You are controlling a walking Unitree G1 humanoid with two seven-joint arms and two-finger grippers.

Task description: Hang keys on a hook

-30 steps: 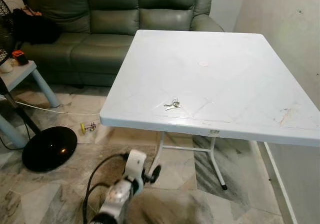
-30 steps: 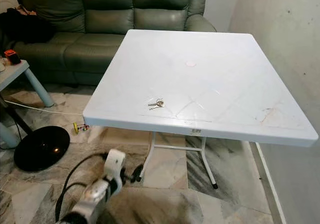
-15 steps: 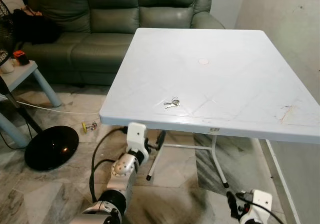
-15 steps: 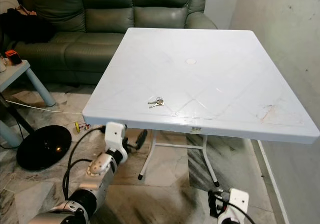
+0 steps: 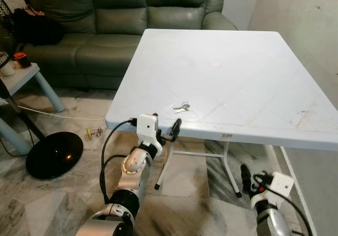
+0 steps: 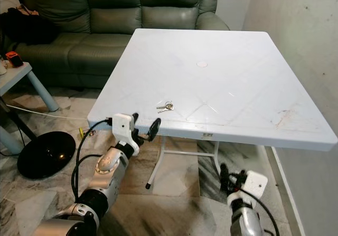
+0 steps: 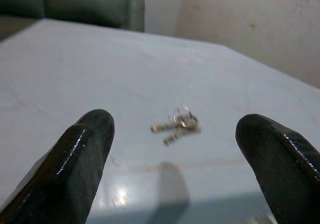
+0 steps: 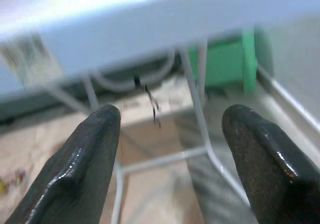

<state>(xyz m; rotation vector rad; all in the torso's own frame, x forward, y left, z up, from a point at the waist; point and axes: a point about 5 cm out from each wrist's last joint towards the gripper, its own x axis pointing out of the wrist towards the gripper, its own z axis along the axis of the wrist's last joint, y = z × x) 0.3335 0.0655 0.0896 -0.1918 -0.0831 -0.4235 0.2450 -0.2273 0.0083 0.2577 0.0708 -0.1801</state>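
Sofa: green, along the far wall at 11 o'clock, beyond the table.

Table: white, square, folding legs beneath; wall close along its 3 o'clock side. Open floor lies at 6 o'clock and 9 o'clock, so approach room is on the near edge.

Fan base: black disc on the floor at 8 o'clock, cable trailing; well apart from the table legs.

Side table: pale, at 9 o'clock, small objects on it.

Left gripper: raised to the table's near edge, just short of and above the keys; jaws spread wide, empty.

Right gripper: low at 5 o'clock, near the table leg; jaws apart, empty.

Keys: small silver bunch lying flat on the table near its front edge, centred between the left fingers.

Handling note: likely step is reach and pick. Lift over the rim first, descend squarely, close low against the surface; flat keys may skid.
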